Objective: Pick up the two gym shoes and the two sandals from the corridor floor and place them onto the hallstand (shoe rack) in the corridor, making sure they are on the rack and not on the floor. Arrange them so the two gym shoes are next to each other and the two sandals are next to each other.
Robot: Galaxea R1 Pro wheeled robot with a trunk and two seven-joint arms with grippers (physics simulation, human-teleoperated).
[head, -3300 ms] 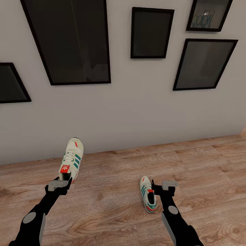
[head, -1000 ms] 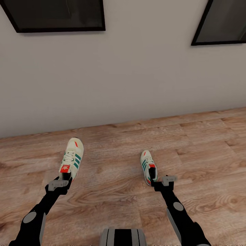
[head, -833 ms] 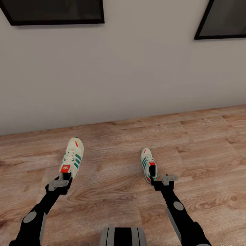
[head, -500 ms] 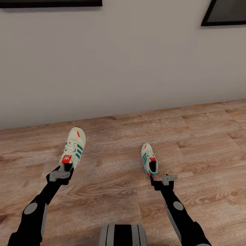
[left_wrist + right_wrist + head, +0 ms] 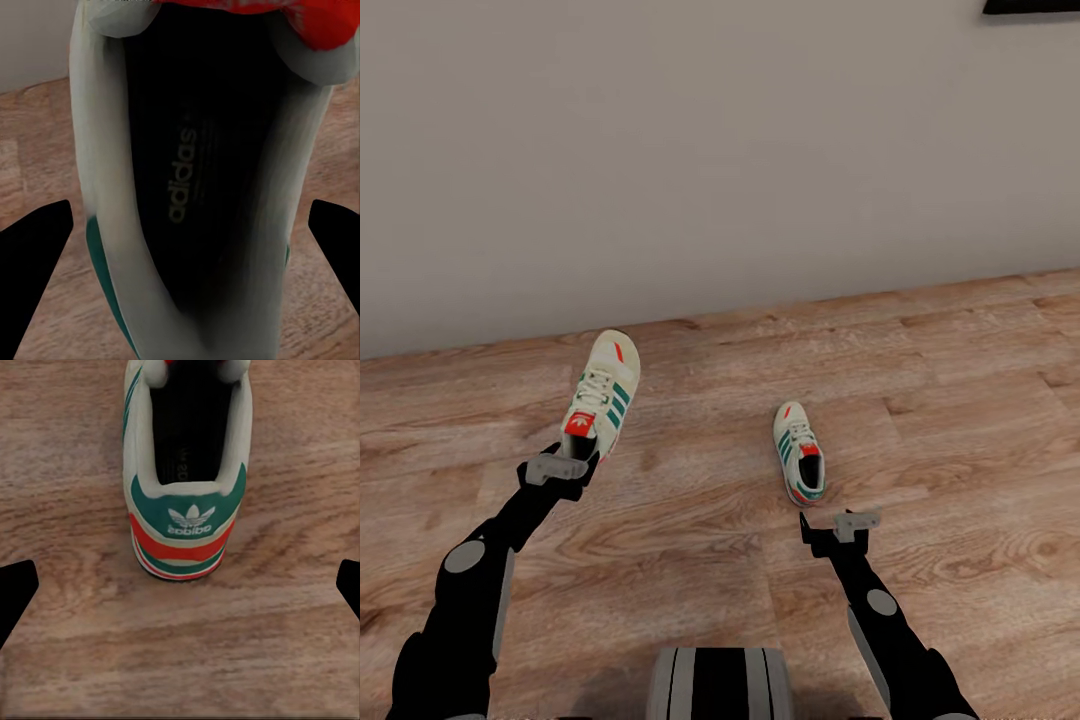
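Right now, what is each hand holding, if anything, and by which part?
The left hand grips one gym shoe across its heel end. The right hand holds nothing; the other gym shoe lies on the floor.

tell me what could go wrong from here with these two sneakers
The left gripper is at the heel of the left sneaker, yet its fingers look spread; if the hold is loose, the shoe may drop. The right gripper is open, short of the right sneaker on the floor; advancing might push it away.

Left tool (image 5: 565, 467) seemingly clamped; right tool (image 5: 840, 527) spread.
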